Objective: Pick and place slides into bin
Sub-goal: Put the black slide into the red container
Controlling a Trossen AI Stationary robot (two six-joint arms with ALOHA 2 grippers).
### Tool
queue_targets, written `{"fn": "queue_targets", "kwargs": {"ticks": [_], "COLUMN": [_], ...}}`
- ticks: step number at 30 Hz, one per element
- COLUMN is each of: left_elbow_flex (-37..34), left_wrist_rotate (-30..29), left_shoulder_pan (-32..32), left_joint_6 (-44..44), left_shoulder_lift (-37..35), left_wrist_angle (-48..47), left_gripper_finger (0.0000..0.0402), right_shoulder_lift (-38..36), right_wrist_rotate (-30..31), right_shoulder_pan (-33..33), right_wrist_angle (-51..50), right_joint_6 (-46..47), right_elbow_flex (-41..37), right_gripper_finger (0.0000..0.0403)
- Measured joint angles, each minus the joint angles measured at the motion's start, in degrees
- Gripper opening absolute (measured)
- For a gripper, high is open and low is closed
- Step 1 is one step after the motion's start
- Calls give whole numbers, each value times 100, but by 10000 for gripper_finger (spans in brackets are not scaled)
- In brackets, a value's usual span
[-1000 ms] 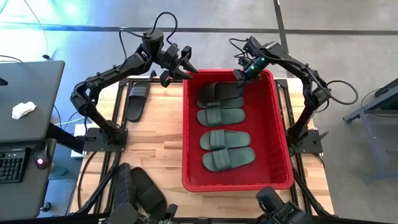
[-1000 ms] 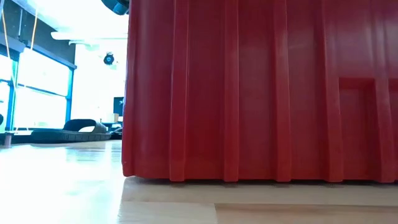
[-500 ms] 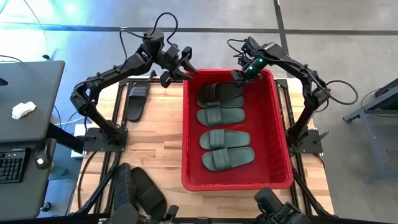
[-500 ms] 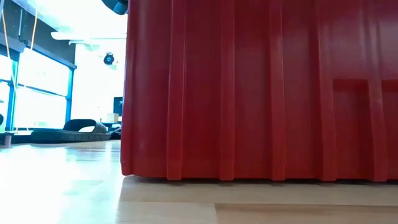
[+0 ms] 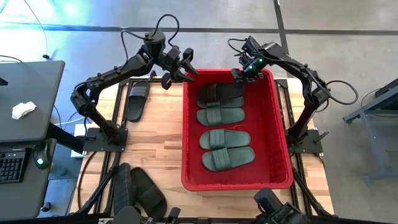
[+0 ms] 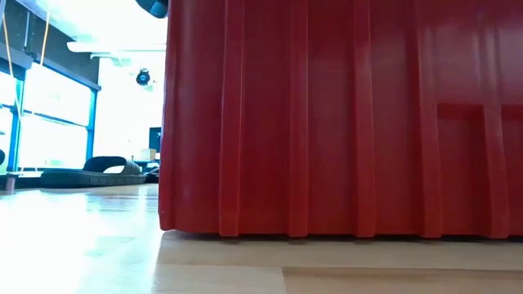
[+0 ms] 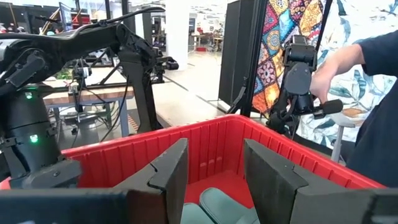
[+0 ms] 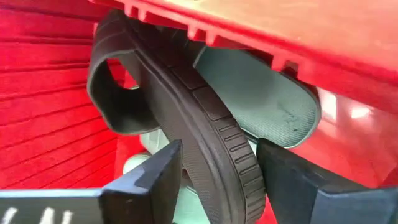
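With the right gripper (image 5: 239,75) spread at the bin's (image 5: 281,134) twelve o'clock wall, a black slide (image 8: 205,134) lies loose between its fingers.
It may snag rising; the left gripper (image 5: 188,70) hangs parted, empty.

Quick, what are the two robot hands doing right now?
Left gripper: open, holding nothing, above the red bin's far left corner.
Right gripper: open, just let go of a black slide.
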Motion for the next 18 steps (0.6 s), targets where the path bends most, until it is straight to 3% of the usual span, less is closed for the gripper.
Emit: {"fn": "queue_targets", "kwargs": {"ticks": [8, 15, 18], "left_elbow_flex": [1, 1, 0], "left_wrist_rotate": [-102, -102, -100], "left_shoulder_pan": [2, 0, 0], "left_joint_6": [-2, -2, -2], "left_shoulder_lift": [0, 0, 0], "left_wrist_angle": [0, 0, 0], "left_gripper_finger": [138, 138, 138], "right_shoulder_lift": [9, 7, 2], "right_wrist_rotate": [31, 734, 752], "right_shoulder_pan": [2, 4, 0], "right_wrist_angle": [-389, -1155, -1480], "right_joint_6": [-7, -79, -234], "right_elbow_flex": [312, 1067, 1450], "right_gripper_finger": [194, 194, 194]}}
